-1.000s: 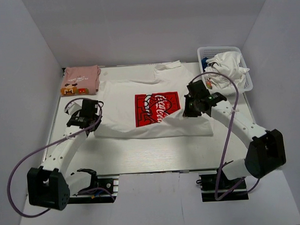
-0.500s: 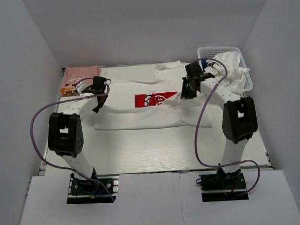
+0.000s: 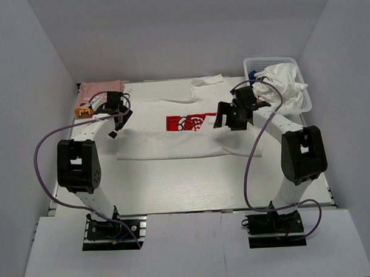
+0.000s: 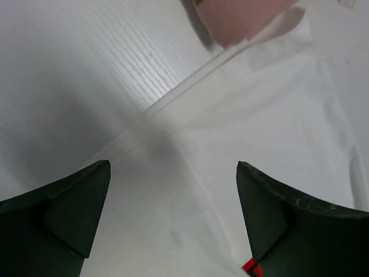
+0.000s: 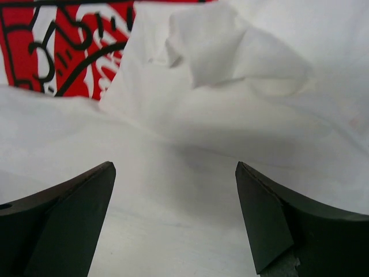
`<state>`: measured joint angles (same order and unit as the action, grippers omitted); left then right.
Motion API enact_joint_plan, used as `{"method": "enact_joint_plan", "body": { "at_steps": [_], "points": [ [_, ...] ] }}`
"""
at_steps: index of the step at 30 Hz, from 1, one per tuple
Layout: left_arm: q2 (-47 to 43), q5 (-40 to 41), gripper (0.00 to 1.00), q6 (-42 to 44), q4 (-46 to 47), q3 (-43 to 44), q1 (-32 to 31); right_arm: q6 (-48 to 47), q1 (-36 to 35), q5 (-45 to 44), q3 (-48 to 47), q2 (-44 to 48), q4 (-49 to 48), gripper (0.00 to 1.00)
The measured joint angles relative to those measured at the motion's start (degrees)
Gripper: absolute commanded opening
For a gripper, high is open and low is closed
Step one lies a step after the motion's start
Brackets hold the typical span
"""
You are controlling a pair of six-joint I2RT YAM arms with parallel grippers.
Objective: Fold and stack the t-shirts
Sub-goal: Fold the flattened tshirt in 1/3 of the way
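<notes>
Whitewashed wood table point(image 3: 174, 187) first, since it's the biggest thing we've got. Spread over the middle of it is the white tee point(image 3: 173, 146). A second ago its near edge was already being folded up, with most of the red print point(image 3: 189, 122) still showing. Now its near half is folded up over itself, and only the top strip of the print peeks out past the folded edge.

Back right corner has the mesh basket point(image 3: 306, 102) with a bunched white cloth point(image 3: 283, 80) in it, same as before. Back left, the pink tee point(image 3: 99, 90) sits folded, its corner just touching the white tee's sleeve edge in the left wrist view.

Both arms were down at the near hem a second ago and have moved a short way toward the far side of the table. The left gripper point(image 3: 116, 124) hangs over the tee's left edge and the right gripper point(image 3: 224, 117) just right of the print. In both wrist views the fingers are spread wide with nothing between them, only white fabric lying underneath.
</notes>
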<state>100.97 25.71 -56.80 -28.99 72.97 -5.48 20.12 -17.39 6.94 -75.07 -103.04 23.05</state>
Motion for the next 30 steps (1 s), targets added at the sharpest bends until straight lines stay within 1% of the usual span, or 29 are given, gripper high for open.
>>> {"method": "enact_joint_plan", "body": {
  "at_steps": [2,4,6,11,13,15,18,21,23,26,28,30],
  "points": [
    [-1.6,-2.4,1.00,1.5,1.7,-2.9,-0.5,0.0,-0.5,2.0,3.8,2.3,-1.7,0.90],
    [-1.9,-4.9,1.00,3.4,3.0,-4.6,-0.9,0.0,-1.0,3.7,5.5,2.3,-3.1,0.90],
    [-1.9,-8.4,1.00,5.9,5.8,-6.4,-1.1,-0.1,-1.5,4.9,6.3,1.2,-5.4,0.90],
    [-0.8,-14.8,1.00,10.7,10.9,-8.7,-1.5,-1.1,-2.4,4.8,6.4,-3.9,-15.9,0.90],
    [0.2,-16.2,1.00,12.0,12.1,-8.8,-1.4,-1.1,-2.5,3.3,3.6,-8.3,-19.3,0.90],
    [1.3,-17.4,1.00,12.9,12.8,-8.8,-1.4,-1.0,-2.5,-0.5,-0.9,-12.8,-21.7,0.90],
    [2.0,-18.3,1.00,13.9,12.7,-8.9,-1.4,-1.2,-2.1,-5.7,-12.8,-20.7,-23.5,0.90],
    [2.0,-18.8,1.00,14.4,12.8,-8.9,-1.4,-1.8,-1.6,-9.5,-21.3,-24.9,-24.8,0.90],
    [1.9,-18.9,1.00,14.8,12.8,-9.0,-1.3,-2.2,-1.3,-11.5,-23.8,-25.1,-24.9,0.90],
    [1.6,-18.9,1.00,15.3,13.0,-9.6,-1.3,-2.4,-0.9,-13.0,-23.9,-23.4,-24.6,0.90],
    [1.5,-19.2,1.00,15.5,13.1,-9.9,-1.4,-2.2,-0.9,-13.0,-20.7,-20.1,-23.7,0.90],
    [1.5,-20.5,1.00,15.7,13.6,-10.0,-1.4,-1.6,-1.0,-12.1,-14.0,-14.7,-23.3,0.90]
  ]
}}
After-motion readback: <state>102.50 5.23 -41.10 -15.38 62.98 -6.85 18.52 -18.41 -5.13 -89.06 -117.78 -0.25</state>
